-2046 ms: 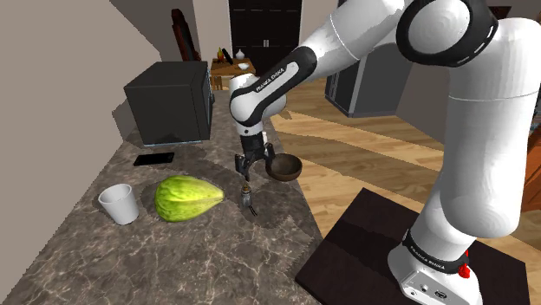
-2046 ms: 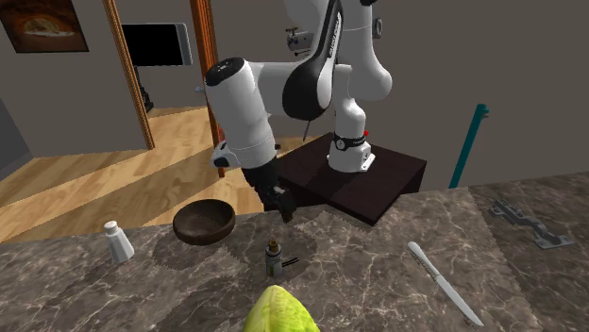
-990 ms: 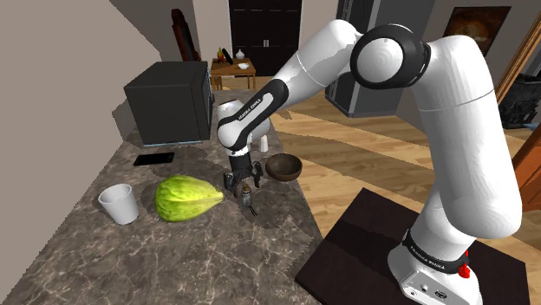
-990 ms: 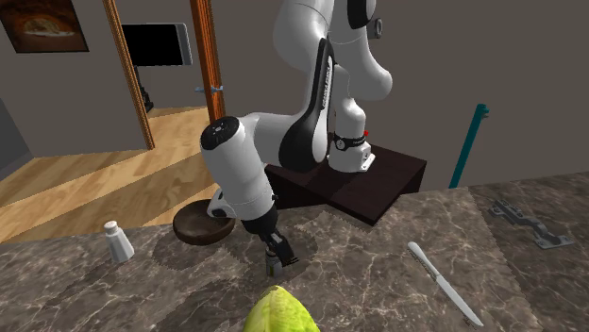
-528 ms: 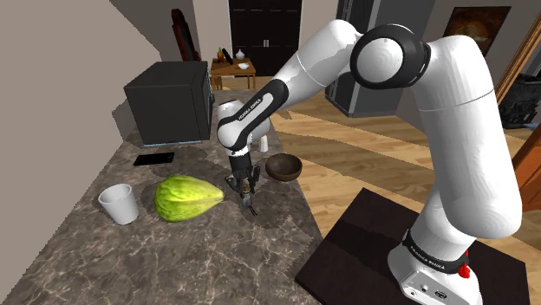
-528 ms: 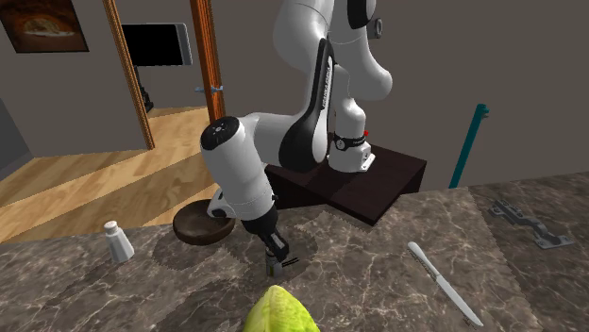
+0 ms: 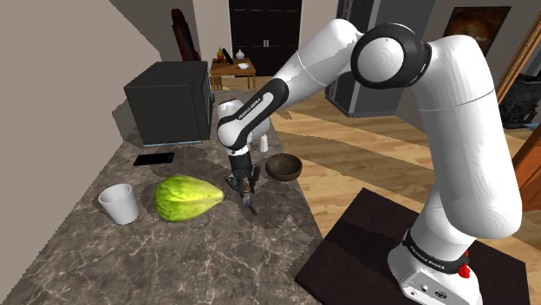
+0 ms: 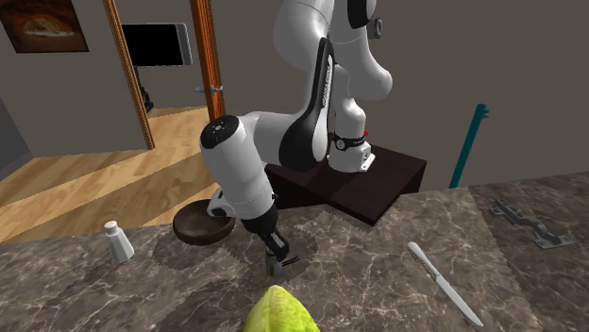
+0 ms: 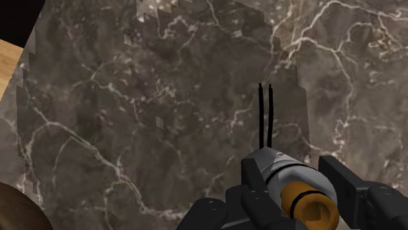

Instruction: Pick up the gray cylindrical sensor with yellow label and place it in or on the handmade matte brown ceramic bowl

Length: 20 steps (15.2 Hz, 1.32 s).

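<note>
A dark veined marble counter (image 7: 104,251) is spreading across the scene, and the white arm (image 7: 468,130) is reaching from its stand down onto it. A dark box-shaped appliance (image 7: 169,104) is sitting at the counter's far end. A ribbed green fruit (image 7: 186,197) is lying near the middle, with a white cup (image 7: 120,204) standing just beside it on the shoulder view's left. The brown bowl (image 7: 283,167) is resting near the counter's edge, a little apart from the fruit. A pale knife (image 8: 444,281) and a small white shaker (image 8: 118,241) are lying farther off. The black gripper (image 9: 292,171) is pressing low over the counter between fruit and bowl, its fingers (image 9: 256,178) clasping the grey cylindrical sensor (image 9: 297,183), whose yellow-ringed end is facing the wrist camera while two thin black pins are pointing away.
</note>
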Each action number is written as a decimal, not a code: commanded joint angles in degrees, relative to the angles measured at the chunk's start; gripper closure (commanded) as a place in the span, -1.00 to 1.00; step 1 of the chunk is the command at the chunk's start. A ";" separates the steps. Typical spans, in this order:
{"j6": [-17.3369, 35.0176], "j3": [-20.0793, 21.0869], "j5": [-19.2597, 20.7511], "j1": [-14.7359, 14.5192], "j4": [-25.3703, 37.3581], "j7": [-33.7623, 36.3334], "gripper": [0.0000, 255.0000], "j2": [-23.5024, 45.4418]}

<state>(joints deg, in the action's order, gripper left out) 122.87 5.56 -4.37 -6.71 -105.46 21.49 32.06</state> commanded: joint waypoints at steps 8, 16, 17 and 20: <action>-4.74 0.16 -0.17 0.19 0.36 0.31 1.00 -4.41; -9.52 0.27 -0.31 0.34 1.59 0.64 1.00 -7.99; -10.14 0.28 -0.32 0.35 1.80 0.68 1.00 -8.40; -12.02 0.32 -0.37 0.40 2.51 0.81 1.00 -9.57</action>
<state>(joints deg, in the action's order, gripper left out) 111.49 5.87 -4.71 -6.34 -103.08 22.27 22.98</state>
